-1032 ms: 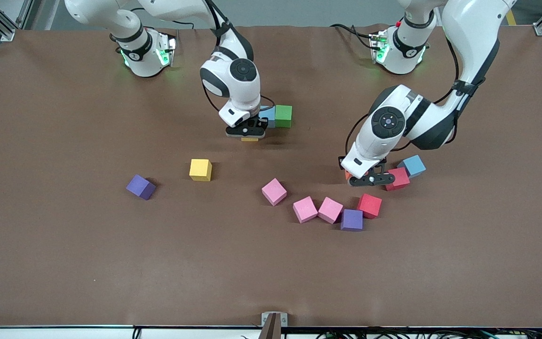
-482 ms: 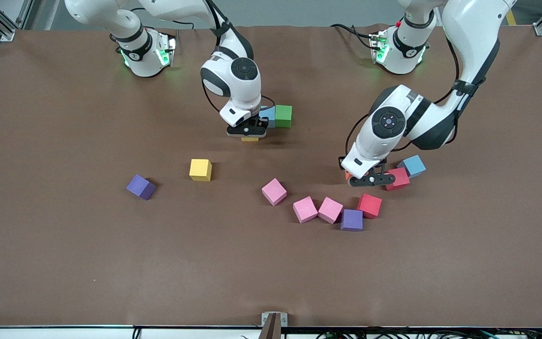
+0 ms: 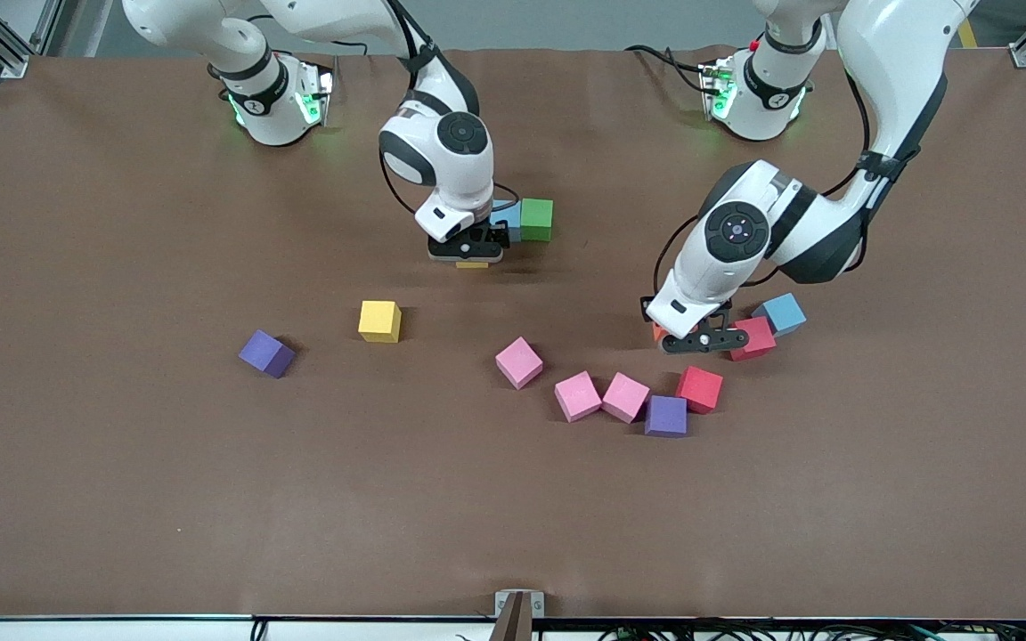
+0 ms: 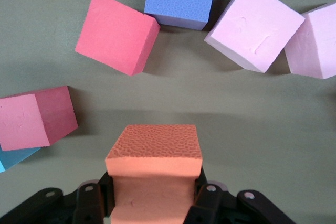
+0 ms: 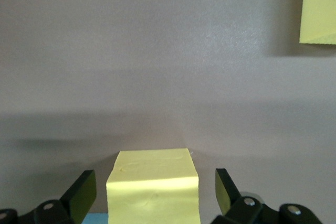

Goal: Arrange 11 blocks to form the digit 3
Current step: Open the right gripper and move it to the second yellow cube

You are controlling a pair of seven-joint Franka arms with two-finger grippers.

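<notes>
While the left claw (image 4: 155, 203) pinches the orange block (image 4: 154, 169) just beside a red cube (image 3: 752, 337) on the table (image 3: 121, 490), the right claw (image 5: 155, 192) stands spread around a yellow block (image 5: 153, 184) touching the light blue block (image 3: 508, 220), which adjoins the green block (image 3: 536, 219).

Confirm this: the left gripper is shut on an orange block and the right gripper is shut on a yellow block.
One part is wrong. In the right wrist view the right gripper is open: its fingers stand apart from the yellow block between them, with a gap on each side. The rest holds: in the left wrist view the left gripper is shut on the orange block.
</notes>
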